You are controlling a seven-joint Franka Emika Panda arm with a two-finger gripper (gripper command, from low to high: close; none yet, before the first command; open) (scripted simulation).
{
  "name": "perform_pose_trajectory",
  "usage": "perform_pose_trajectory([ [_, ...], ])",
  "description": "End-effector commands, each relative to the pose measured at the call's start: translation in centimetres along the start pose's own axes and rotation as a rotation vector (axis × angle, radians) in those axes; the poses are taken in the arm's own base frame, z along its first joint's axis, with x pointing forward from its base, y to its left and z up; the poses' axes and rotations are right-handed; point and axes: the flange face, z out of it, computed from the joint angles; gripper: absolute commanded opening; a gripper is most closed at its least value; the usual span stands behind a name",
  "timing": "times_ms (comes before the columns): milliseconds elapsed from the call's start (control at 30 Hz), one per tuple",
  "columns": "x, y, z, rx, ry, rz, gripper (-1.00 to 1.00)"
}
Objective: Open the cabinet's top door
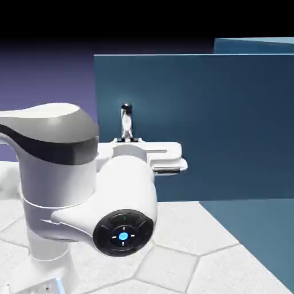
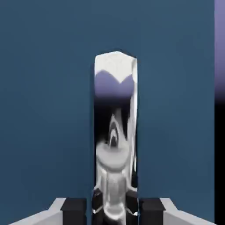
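In the exterior view, the top door [image 1: 229, 126] of the teal-blue cabinet [image 1: 252, 45] is seen swung out, its broad face spread from left of centre to the right edge. Part of the cabinet's top is shown behind it, and a teal panel [image 1: 258, 229] below it at the lower right; neither is shown in the hand view. The silver bar handle [image 1: 127, 123] is seen upright near the door's left edge, its lower end partly hidden by the hand [image 1: 127, 139]. The grip is largely masked there by the white arm [image 1: 126, 189], but it is revealed in the hand view: the handle is held between two dark fingertips [image 2: 74, 211], and the hand is closed down to the handle's narrow width. Bright and dark reflections on the handle are also shown large there. At that view's right edge, the door's edge is bordered by the backdrop [image 2: 220, 44]. Only in the exterior view is the pale tiled floor [image 1: 166, 267] shown.
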Motion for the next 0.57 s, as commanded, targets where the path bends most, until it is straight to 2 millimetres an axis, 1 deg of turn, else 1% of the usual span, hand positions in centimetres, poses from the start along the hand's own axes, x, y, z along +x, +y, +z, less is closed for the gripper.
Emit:
perform_pose_trajectory([
  [0, -0.2, -0.2, -0.8, -0.013, 0.013, 0.000, -1.00],
  [267, -1.9, -1.9, -6.9, -0.105, 0.105, 0.000, -1.00],
  [533, -3.8, -3.8, -11.8, -0.183, 0.183, 0.000, -1.00],
])
